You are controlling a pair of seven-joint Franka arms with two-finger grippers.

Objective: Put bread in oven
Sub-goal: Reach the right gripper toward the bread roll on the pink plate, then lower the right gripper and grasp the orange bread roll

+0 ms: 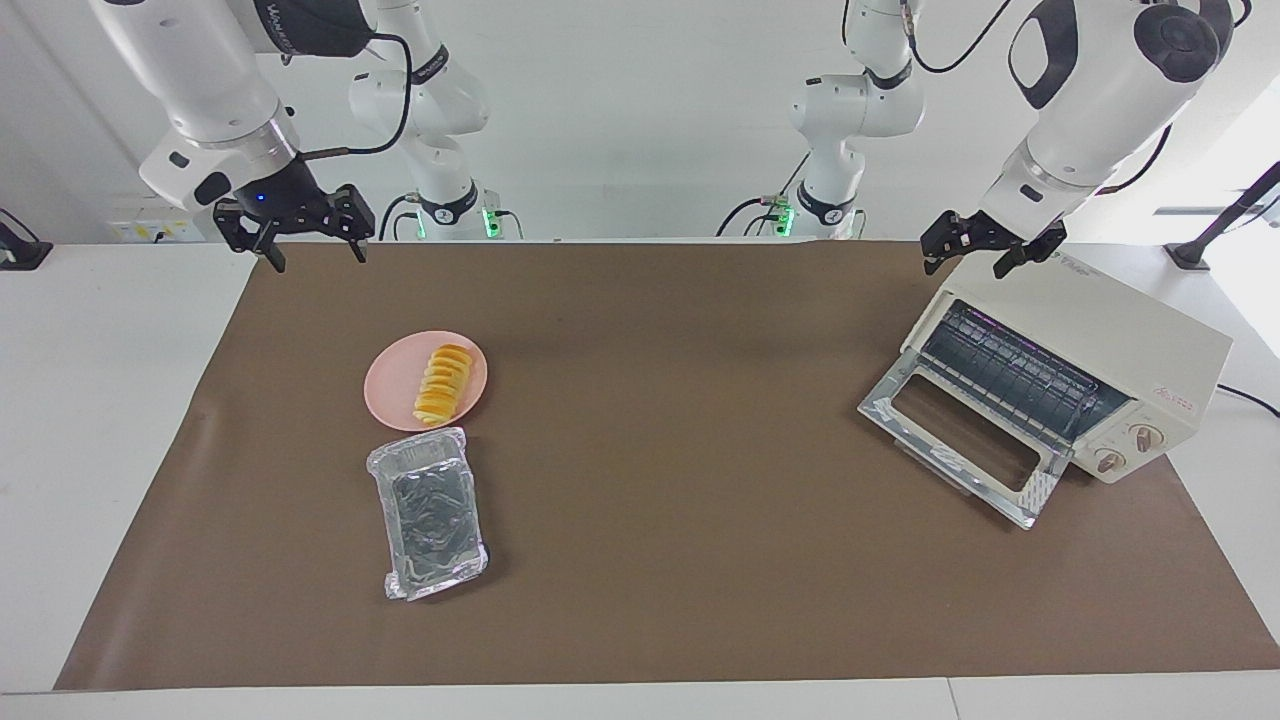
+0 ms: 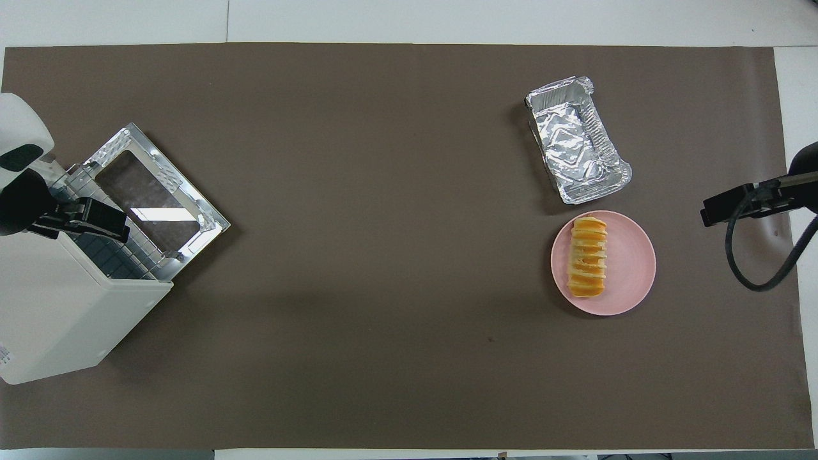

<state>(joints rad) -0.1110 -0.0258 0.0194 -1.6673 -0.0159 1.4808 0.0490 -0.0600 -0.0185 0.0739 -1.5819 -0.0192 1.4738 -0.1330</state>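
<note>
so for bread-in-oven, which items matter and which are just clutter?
Job:
- ridged yellow-orange bread loaf, on the plate
- cream-white toaster oven, glass door down

Lying about:
- round pink plate
- crinkled silver foil tray, empty

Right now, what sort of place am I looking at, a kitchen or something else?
Probably a robotics lab with a mock kitchen task: two white robot arms stand at a table covered by a brown mat, where a toaster oven, a bread on a pink plate and a foil tray sit.

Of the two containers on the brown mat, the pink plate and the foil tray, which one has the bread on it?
The round pink plate carries the bread. The crinkled foil tray, beside it and farther from the robots, holds nothing.
</note>
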